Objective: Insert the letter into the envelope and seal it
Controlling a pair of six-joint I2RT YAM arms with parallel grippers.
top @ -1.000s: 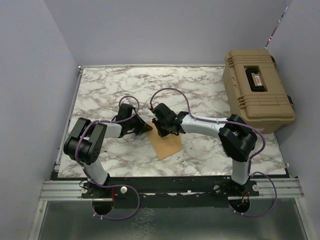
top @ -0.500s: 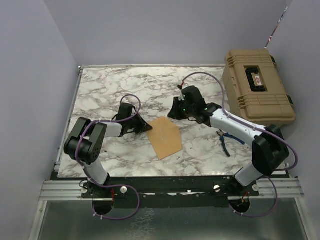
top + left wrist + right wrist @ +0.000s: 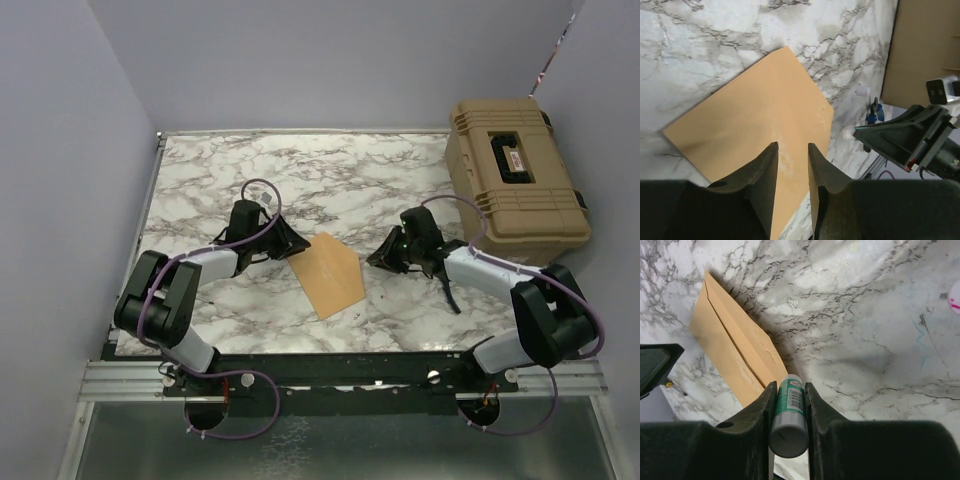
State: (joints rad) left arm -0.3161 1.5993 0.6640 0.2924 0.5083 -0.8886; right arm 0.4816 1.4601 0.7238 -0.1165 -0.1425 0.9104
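Envelope (image 3: 332, 277): lies flat on the marble table (image 3: 220, 170), a little toward 6 o'clock of the table's middle. Its position matches that of half a second ago.
Right gripper (image 3: 788, 385): has swung from 1 o'clock of the envelope down to its 3 o'clock side and now sits low and close to the paper edge.
Right gripper load: clamped on a glue stick (image 3: 789, 412), a green-and-white tube with a barcode, nose aimed at the envelope's near edge.
Left gripper (image 3: 792, 147): has moved slightly and now sits at the envelope's 10 o'clock edge. The fingers are parted by a narrow gap with nothing between them.
Meaning for task: judged as the sealing step, with glue already applied and the stick being taken away.
Letter: not visible in any view. It may be inside the envelope, but this cannot be confirmed.
Flap: the right wrist view shows layered paper edges. Whether the flap is open or folded down cannot be told.
Left fingertip contact: touching the paper or just above it, unclear.
Pliers (image 3: 874, 112): blue handles, mostly hidden behind the right arm.
Tan case (image 3: 515, 180): at 2 o'clock of the table, lid closed.
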